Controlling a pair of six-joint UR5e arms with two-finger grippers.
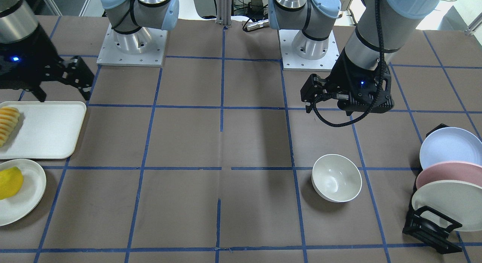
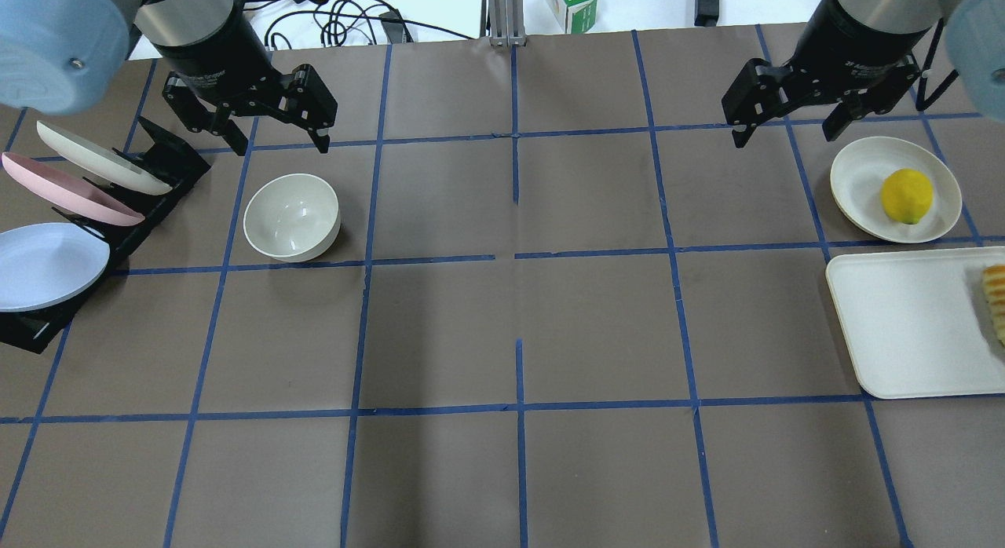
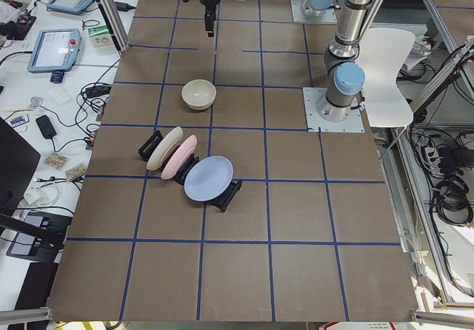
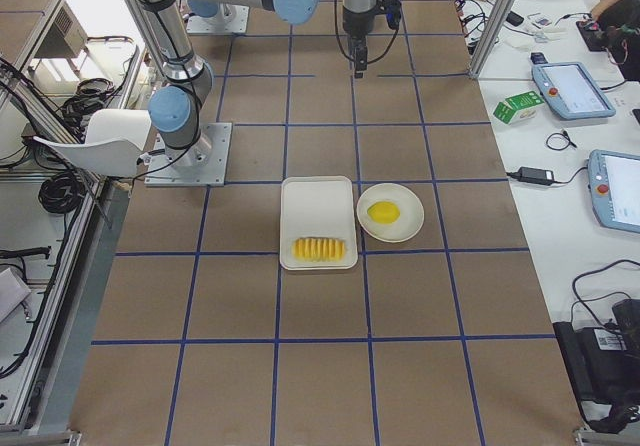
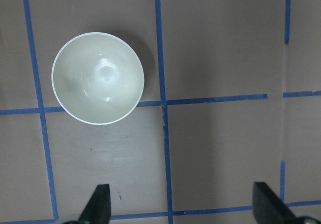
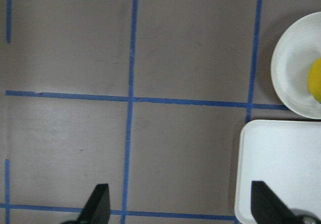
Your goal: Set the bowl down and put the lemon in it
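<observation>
1. Progress from overhead: you could see the bowl upright and empty on the table on the robot's left. The left gripper hung beyond it with its jaws spread, gripping nothing.
2. On the far right of that view, the lemon lay on a round plate next to the white tray. The right gripper was also spread wide and empty, near the plate but not over the lemon.
3. From the front-facing camera, you saw bowl and lemon well apart, at opposite ends of the table, with nothing in the bowl.
4. From the left end, the bowl sat just past the plate rack. From the right end, the lemon sat on its plate beside the sliced food in the tray.
5. At the left wrist, the bowl lay ahead of the parted fingers, not between them. At the right wrist, only a sliver of lemon showed at the edge.
6. I judged the bowl placed. Grasping the lemon, carrying it across and dropping it in were all left for you.
</observation>
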